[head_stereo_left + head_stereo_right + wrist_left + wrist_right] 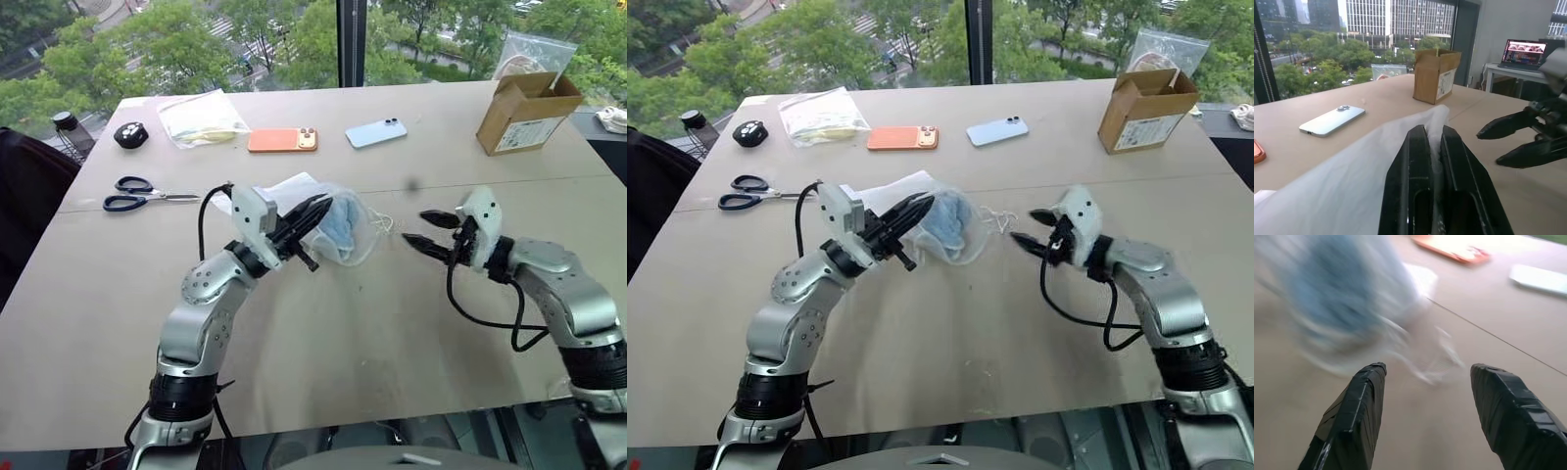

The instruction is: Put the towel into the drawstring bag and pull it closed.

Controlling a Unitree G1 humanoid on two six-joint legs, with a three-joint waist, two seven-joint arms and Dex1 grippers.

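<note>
Head views: left tool (312, 217), mid-frame, is pinched tight on the drawstring bag (338, 227), holding it just off the bench (323, 333); the towel (942, 219) shows blue thru the sheer fabric, so it's already inside. Right tool (424, 229), centre-right, stands about half open w/ nothing in it, tips aimed at the loose cords (384, 223) trailing from the bag's right side. Step in hand, I'd say: catch those cords & pull away from the left tool; go for the cord itself, not the fabric, & keep the left pinch firm only till the right tool has closed. Left arm bent up from lower left; right forearm comes in from lower right. Left wrist view: its fingers (1415, 171) pressed together on white fabric. Right wrist view: fingers (1359, 401) well apart, bag blurred beyond them.
</note>
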